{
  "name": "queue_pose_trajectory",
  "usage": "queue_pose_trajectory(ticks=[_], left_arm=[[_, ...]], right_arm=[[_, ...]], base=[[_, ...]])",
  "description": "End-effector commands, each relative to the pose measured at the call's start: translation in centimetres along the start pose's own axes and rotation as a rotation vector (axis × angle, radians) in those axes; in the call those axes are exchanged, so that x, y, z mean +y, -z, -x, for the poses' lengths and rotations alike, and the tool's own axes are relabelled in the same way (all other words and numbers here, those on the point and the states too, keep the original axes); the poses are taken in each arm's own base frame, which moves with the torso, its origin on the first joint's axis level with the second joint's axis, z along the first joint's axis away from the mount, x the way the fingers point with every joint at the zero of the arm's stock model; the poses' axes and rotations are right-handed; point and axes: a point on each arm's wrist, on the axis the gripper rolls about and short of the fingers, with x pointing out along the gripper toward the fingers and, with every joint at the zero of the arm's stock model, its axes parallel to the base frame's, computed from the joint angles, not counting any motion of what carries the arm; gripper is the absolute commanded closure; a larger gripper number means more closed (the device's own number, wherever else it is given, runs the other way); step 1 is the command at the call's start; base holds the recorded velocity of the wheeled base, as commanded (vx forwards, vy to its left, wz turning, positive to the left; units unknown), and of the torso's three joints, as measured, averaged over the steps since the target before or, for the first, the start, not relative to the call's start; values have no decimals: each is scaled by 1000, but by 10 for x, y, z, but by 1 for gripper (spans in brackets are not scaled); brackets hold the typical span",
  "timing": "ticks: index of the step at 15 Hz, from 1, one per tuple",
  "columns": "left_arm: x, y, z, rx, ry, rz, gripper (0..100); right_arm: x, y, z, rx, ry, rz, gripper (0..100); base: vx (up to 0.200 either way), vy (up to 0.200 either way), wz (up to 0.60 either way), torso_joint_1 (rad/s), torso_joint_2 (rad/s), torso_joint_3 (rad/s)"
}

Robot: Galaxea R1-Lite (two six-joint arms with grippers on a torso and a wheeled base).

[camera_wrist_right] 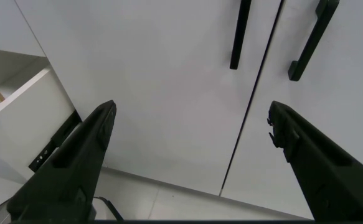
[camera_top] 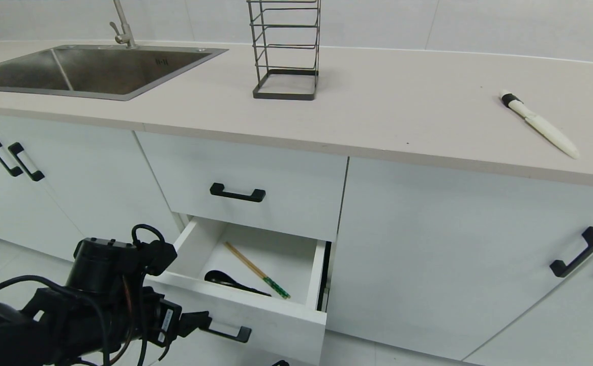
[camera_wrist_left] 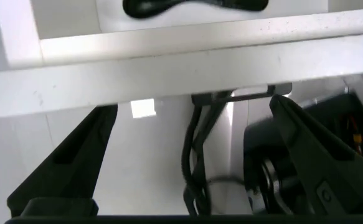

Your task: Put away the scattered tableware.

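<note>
White, stiff knife [camera_top: 538, 123] on the desk [camera_top: 403, 91] seems light but slick, best pinched at its handle; left pincer [camera_wrist_left: 192, 106] and right pincer [camera_wrist_right: 192, 107] both gape.

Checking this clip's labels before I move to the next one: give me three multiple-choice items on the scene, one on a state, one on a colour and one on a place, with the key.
1. The lower drawer is: A shut; B pulled open; C lifted out.
2. The spoon inside it is: A black; B red; C white.
3. The knife lies: A in the drawer; B on the countertop; C on the floor.

Key: 1 B, since the drawer's inside and contents show below the shut upper drawer. 2 A, since the spoon is dark against the white drawer floor. 3 B, since the knife rests flat on the counter's right part.
</note>
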Motion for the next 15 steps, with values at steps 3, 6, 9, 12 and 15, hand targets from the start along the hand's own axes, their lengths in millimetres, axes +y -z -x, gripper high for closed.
queue_pose_trajectory(ticks=[3,6,9,12,15], left_arm=[[1,-3,-10,-28,3,-1,0],[11,-4,-19,-47,-20,20,0],[16,-7,-30,-92,-31,28,0],[18,-11,-44,-113,-34,25,0],[20,-20,-59,-165,-24,18,0]], right_arm=[[0,0,0,2,0,2,0],[0,0,0,4,1,1,0],[0,0,0,2,1,2,0],[0,0,0,2,0,2,0],[0,0,0,2,0,2,0]], base=[[0,0,0,0,0,0],[0,0,0,0,0,0],[0,0,0,0,0,0],[0,0,0,0,0,0],[0,0,0,0,0,0]])
